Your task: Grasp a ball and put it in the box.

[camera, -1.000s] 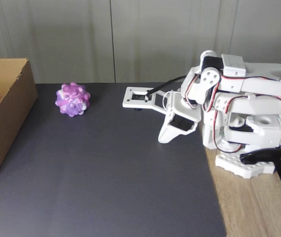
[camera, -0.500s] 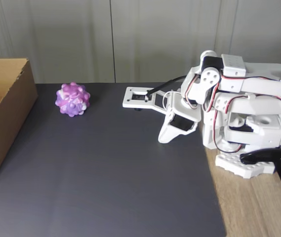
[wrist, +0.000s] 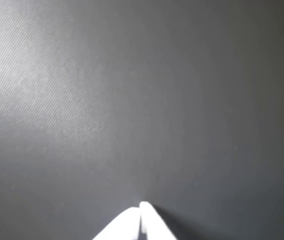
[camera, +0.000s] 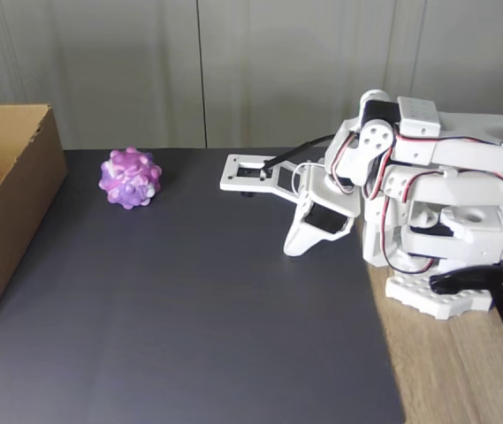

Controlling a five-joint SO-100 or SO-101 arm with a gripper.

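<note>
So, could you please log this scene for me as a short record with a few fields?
ball: purple, pink and white, bumpy, resting on the dark mat, apart from the box
box: brown cardboard, open top, at the left edge of the fixed view
gripper: folded near the arm's base, tip low over the mat; fingers together in the wrist view
held: nothing
task state: ball not yet grasped

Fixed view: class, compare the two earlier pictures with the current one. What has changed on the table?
Nothing visibly changed. The ball lies where it was beside the box, and the gripper stays folded near the arm's base, fingertips together in the wrist view.
</note>
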